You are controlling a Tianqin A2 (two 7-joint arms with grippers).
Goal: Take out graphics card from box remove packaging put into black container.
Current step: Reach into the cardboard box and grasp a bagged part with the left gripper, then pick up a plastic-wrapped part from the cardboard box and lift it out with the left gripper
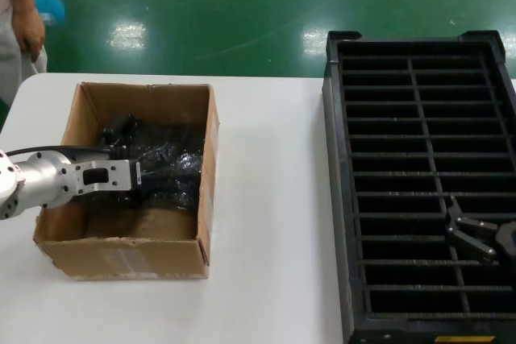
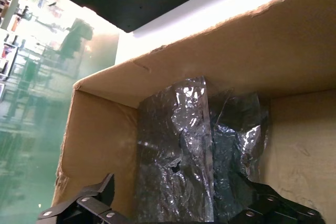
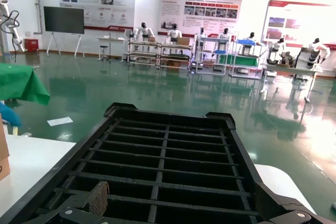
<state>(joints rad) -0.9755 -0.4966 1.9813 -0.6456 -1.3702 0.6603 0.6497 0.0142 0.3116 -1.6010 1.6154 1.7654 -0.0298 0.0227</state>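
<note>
The brown cardboard box [image 1: 129,257] stands on the left of the white table. Shiny dark bagged bundles [image 1: 165,168] stand inside it; no bare graphics card shows. My left gripper [image 1: 149,175] reaches into the box from the left. In the left wrist view it [image 2: 178,211] is open, with its fingers [image 2: 97,199] on either side of a crinkly silver-grey wrapped bundle [image 2: 176,145], not closed on it. The black container [image 1: 419,183] stands on the right. My right gripper [image 1: 459,230] hovers open and empty over its near slots [image 3: 168,166].
A person [image 1: 20,26] stands beyond the table's far left corner. Bare white table [image 1: 270,199] lies between the box and the crate. A small yellow label [image 1: 463,339] sits on the crate's near rim.
</note>
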